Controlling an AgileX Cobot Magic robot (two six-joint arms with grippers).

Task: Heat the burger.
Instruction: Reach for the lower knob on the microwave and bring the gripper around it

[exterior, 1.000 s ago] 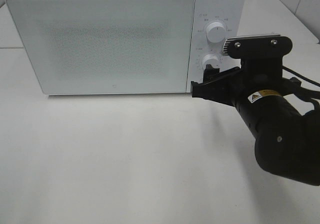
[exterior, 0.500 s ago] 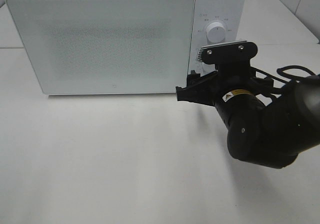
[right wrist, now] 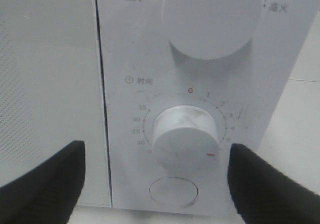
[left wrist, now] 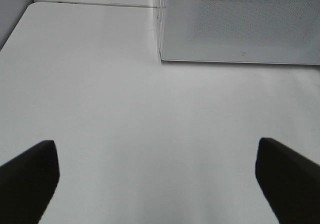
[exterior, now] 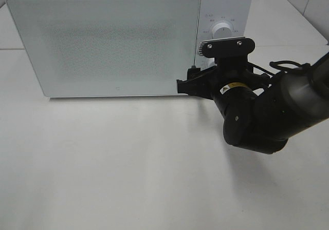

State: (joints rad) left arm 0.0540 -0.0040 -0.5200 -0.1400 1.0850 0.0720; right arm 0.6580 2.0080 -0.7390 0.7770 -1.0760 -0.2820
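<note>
Hovering just in front of the microwave's control panel, right gripper [right wrist: 157, 184] has jaws spread wide and grips nothing. Its fingers [right wrist: 47, 179] frame the timer knob [right wrist: 185, 131] and look clear of it. The knob's red mark points away from the 0, past the 4. Round button [right wrist: 173, 192] is just below the knob, bigger upper knob [right wrist: 212, 14] above. Left gripper [left wrist: 159, 181] is also released and empty over the white table [left wrist: 125, 109], microwave corner well ahead. Microwave [exterior: 103, 40] stands at the table's far side, frosted door [exterior: 108, 14] shut. Burger shows in no view; cannot tell where it is.
</note>
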